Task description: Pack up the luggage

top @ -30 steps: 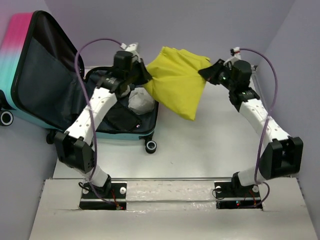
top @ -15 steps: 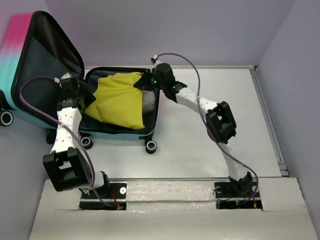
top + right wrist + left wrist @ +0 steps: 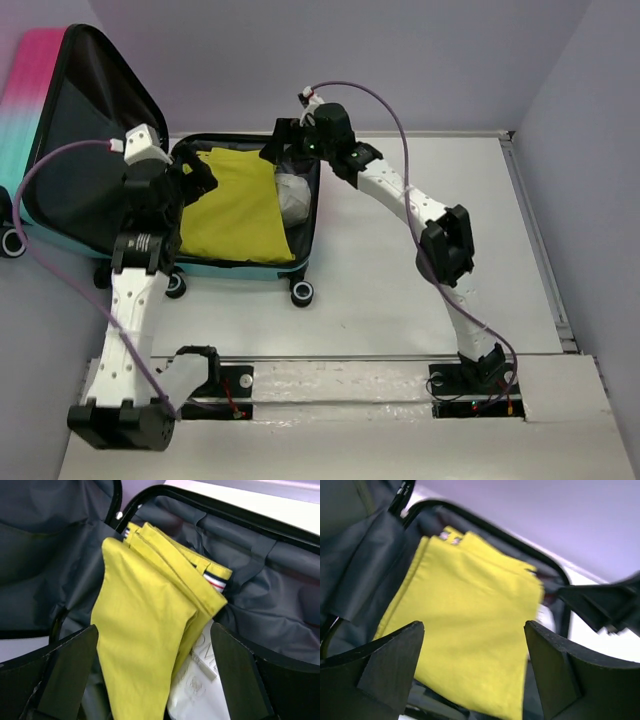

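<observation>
The luggage lies open at the table's back left, its pink-to-teal lid standing up on the left. A folded yellow cloth rests flat in the lower half on the dark grey lining. My left gripper hovers open over the cloth's left edge, and the yellow cloth fills the space below my left gripper without touching the fingers. My right gripper stands open above the case's back right corner. The right wrist view has the yellow cloth beneath my right gripper.
A white plastic-wrapped packet lies in the case right of the cloth, partly under it. A black wheel sticks out at the case's front. Purple walls close in the table on the left, back and right.
A second ago both grippers held the yellow cloth in the air right of the case. They carried it left, laid it in the luggage and opened. The left arm has since risen.
</observation>
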`<action>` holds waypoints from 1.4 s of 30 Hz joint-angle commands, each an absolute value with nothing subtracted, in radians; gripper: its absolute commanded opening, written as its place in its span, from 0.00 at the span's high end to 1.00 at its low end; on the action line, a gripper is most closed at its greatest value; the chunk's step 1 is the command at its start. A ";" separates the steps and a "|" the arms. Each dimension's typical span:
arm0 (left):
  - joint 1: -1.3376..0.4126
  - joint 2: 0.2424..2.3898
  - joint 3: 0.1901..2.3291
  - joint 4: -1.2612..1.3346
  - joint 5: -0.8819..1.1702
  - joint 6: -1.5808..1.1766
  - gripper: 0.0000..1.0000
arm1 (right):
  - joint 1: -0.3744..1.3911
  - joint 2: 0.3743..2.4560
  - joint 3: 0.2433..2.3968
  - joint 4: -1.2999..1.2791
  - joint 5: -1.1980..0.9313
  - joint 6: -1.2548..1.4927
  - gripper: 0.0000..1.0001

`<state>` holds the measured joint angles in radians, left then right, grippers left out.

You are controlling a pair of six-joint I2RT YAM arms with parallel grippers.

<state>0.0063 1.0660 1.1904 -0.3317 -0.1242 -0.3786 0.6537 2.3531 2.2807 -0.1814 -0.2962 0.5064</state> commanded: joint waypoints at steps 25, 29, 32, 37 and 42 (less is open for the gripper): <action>0.163 0.903 0.959 -0.334 -1.290 -0.235 0.30 | 0.555 1.491 0.994 0.216 -0.494 0.361 0.20; 0.163 0.949 1.015 -0.334 -1.319 -0.230 0.41 | 0.555 1.526 0.999 0.221 -0.477 0.379 0.19; 0.149 0.992 1.045 -0.289 -1.377 -0.175 0.47 | 0.542 1.572 1.020 0.219 -0.472 0.416 0.16; 0.147 1.008 1.028 -0.183 -1.413 -0.077 0.61 | 0.532 1.670 1.087 0.209 -0.431 0.509 0.11; 0.147 1.005 0.980 -0.071 -1.355 0.010 0.91 | 0.532 1.785 1.204 0.204 -0.414 0.583 0.11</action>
<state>0.1310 1.0306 0.9897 -0.2317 -1.2514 -0.0898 0.5365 1.7344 1.0843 0.1635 -0.4263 0.5034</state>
